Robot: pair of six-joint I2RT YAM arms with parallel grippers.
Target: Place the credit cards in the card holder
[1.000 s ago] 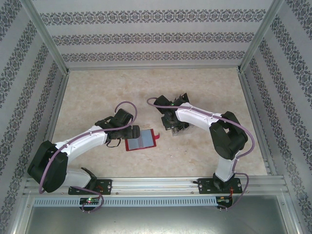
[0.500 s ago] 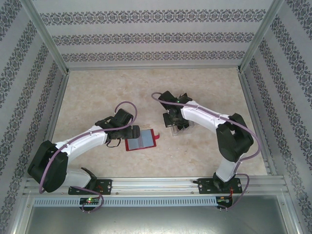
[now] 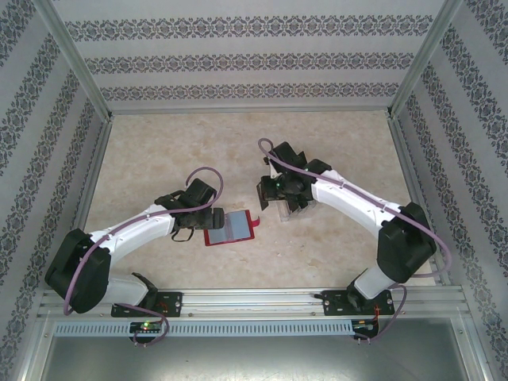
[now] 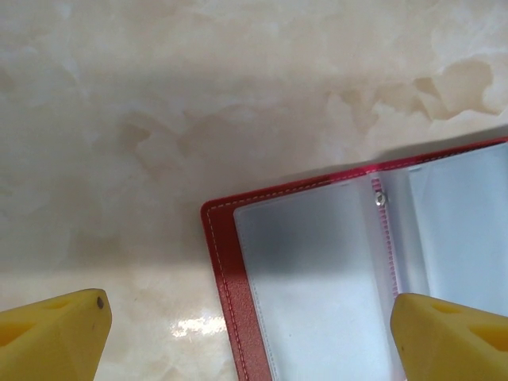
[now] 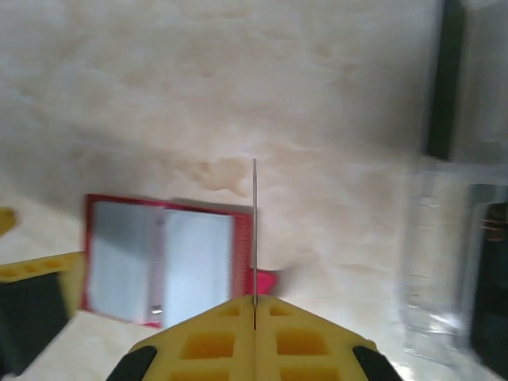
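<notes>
Card (image 5: 254,222) pinched edge-on in your right gripper (image 5: 254,300), jaws pressed onto it, open wallet (image 3: 231,228) flat on the table (image 3: 159,159) below-left of that gripper, wallet corner between the wide-spread jaws of your left gripper (image 4: 250,327), rack (image 5: 440,262) off the right gripper's right

card holder (image 3: 232,228) open flat on table (image 3: 159,151), clear rack (image 3: 287,211) to its right

Soft light; right-wrist view perhaps motion-blurred.

Left pincer (image 4: 252,337) spread wide, right pincer (image 5: 254,308) pinching credit card (image 5: 254,230) edge-on
</notes>
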